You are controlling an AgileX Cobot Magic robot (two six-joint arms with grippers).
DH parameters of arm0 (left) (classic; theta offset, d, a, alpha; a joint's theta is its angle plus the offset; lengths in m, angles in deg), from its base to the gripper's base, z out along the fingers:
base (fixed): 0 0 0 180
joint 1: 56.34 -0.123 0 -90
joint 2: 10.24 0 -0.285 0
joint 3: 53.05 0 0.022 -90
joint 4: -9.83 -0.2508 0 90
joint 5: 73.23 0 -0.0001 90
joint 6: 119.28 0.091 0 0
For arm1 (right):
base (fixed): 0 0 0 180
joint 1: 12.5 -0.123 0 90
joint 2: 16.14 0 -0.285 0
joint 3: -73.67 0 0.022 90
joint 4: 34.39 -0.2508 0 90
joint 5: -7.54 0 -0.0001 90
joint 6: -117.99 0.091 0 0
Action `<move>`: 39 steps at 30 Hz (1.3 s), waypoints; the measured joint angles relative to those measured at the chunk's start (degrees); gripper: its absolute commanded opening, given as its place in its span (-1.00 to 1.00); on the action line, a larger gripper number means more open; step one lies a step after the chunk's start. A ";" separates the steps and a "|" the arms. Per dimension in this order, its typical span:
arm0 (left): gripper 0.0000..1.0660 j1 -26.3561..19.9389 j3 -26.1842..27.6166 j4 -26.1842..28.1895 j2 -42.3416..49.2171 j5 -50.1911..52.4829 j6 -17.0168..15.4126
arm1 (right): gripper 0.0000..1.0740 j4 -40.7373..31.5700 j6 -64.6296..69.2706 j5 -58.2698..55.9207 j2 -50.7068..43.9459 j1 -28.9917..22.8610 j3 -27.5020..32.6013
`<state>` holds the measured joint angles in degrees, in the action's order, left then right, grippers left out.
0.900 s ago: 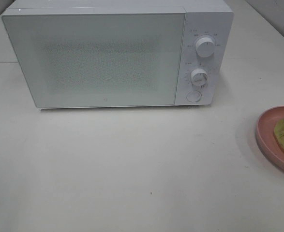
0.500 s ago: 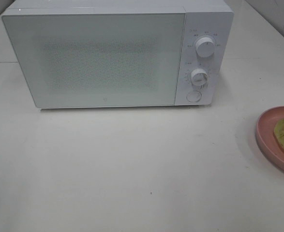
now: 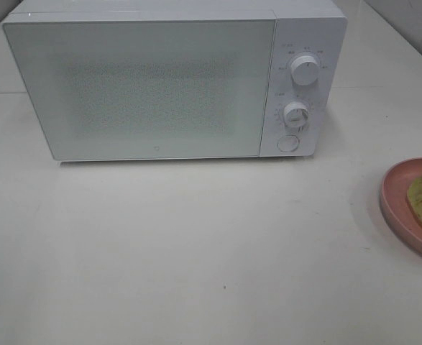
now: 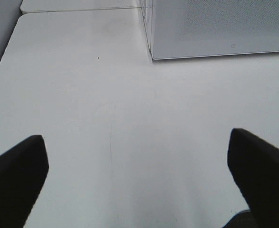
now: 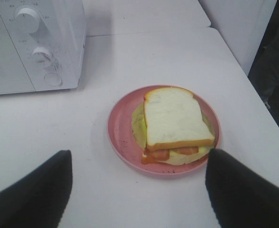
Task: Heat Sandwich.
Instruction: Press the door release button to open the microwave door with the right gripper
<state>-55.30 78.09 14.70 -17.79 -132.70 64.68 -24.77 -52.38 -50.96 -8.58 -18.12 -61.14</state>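
Broadly, a pale tabletop (image 3: 196, 251) is seen to fill the scene, and a white microwave (image 3: 146, 86) is set on it toward the back with its door closed. To the right of the microwave, nearer the front, a round pink plate (image 5: 122, 128) is laid flat on the tabletop, cut off by the edge of the high view. The sandwich (image 5: 175, 118) is placed on this plate and covers most of it. Its top slice is pale white bread edged with an orange-brown crust; light green lettuce is spread out beneath it, and orange-red pieces are visible at one edge. The left jaws are held wide apart over bare tabletop in front of the microwave, with nothing between their dark fingers (image 4: 15, 180). The right jaws are likewise spread wide and empty, with the plate just beyond them. On the microwave's panel, 2 white knobs (image 3: 305, 70) are stacked above 1 round button (image 3: 288, 143).
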 measured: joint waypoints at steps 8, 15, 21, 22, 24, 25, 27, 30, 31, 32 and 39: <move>0.83 0.00 0.00 0.00 0.00 0.00 0.00 | 0.39 0.00 0.00 4.76 4.98 0.00 -0.52; 0.83 0.00 0.00 0.00 0.00 0.00 0.00 | 0.39 0.00 0.00 9.00 10.94 0.00 -0.52; 0.83 0.00 0.00 0.00 0.00 0.00 0.00 | 0.39 0.00 0.00 13.18 16.96 0.00 -0.52; 0.83 0.00 0.00 0.00 0.00 0.00 0.00 | 0.39 0.00 0.00 13.18 16.96 0.00 -0.52; 0.83 0.00 0.00 0.00 0.00 0.00 0.00 | 0.39 0.00 0.00 15.18 18.56 0.00 -0.52; 0.83 0.00 0.00 0.00 0.00 0.00 0.00 | 0.39 0.00 0.00 16.27 19.48 0.00 -0.52; 0.83 0.00 0.00 0.00 0.00 0.00 0.00 | 0.39 0.00 0.00 17.99 21.37 0.00 -0.52; 0.83 0.00 0.00 0.00 0.00 0.00 0.00 | 0.39 0.00 0.00 20.34 24.06 0.00 -0.52; 0.83 0.00 0.00 0.00 0.00 0.00 0.00 | 0.39 0.00 0.00 21.54 25.78 0.00 -0.52; 0.83 0.00 0.00 0.00 0.00 0.00 0.00 | 0.39 0.00 0.00 21.54 25.78 0.00 -0.52; 0.83 0.00 0.00 0.00 0.00 0.00 0.00 | 0.39 0.00 0.00 26.13 31.91 0.00 -0.52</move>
<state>-55.30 78.09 14.70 -17.79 -132.70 64.68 -24.77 -52.38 -24.83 23.33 -18.12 -61.66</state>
